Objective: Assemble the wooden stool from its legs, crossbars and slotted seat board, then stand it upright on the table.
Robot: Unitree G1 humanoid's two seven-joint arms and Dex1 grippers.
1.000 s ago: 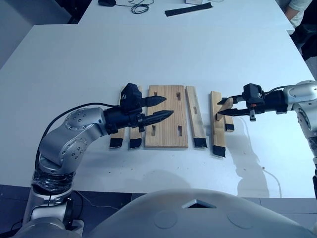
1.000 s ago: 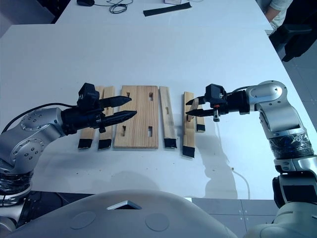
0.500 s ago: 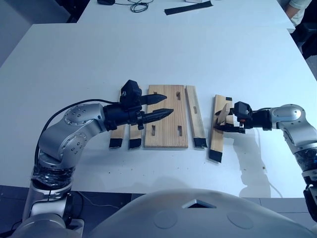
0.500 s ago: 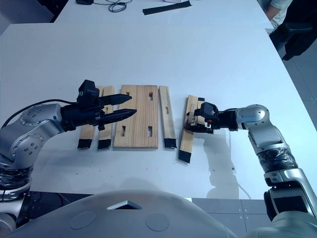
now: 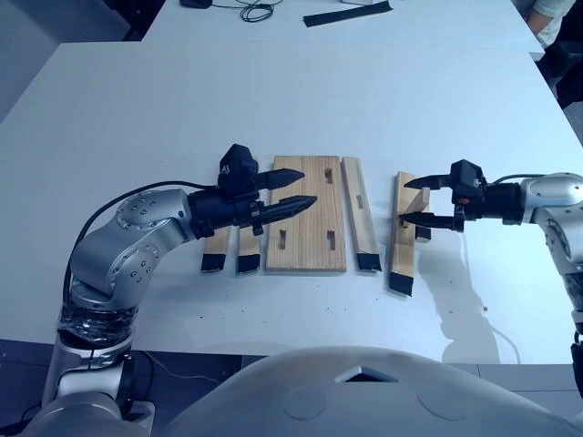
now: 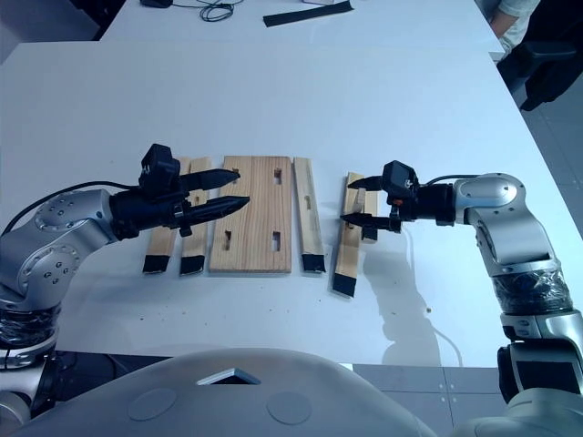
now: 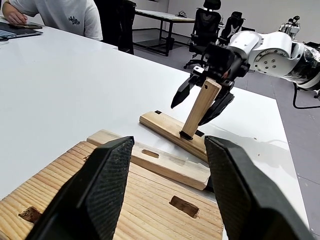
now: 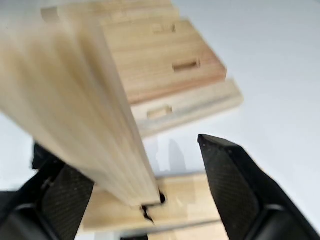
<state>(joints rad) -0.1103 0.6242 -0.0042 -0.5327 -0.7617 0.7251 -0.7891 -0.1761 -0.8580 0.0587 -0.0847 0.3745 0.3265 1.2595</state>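
1. Stool assembly is judged barely begun: one short pale-wood crossbar (image 7: 200, 107) is stood, tilted, in the slot of a long pale-wood leg with a black end (image 7: 167, 129), which lies flat on the white table (image 5: 273, 100).
2. The right gripper (image 5: 406, 201) is spread wide, with a finger on either side of that crossbar. No contact is seen, so the piece appears unheld, though how firmly it is seated cannot be told.
3. The left gripper (image 5: 308, 188) is about half open with nothing held. The flat rectangular slotted seat board of pale wood (image 5: 314, 232) lies directly beneath its fingertips.
4. A pair of further black-ended legs (image 5: 248, 248) lies under that gripper's wrist, and a fourth leg (image 5: 358, 214) lies between the two grippers.
5. Left to do, as judged: the other joints, fitting the seat board, and standing the stool upright.
6. No writing or label can be read on the wooden parts.
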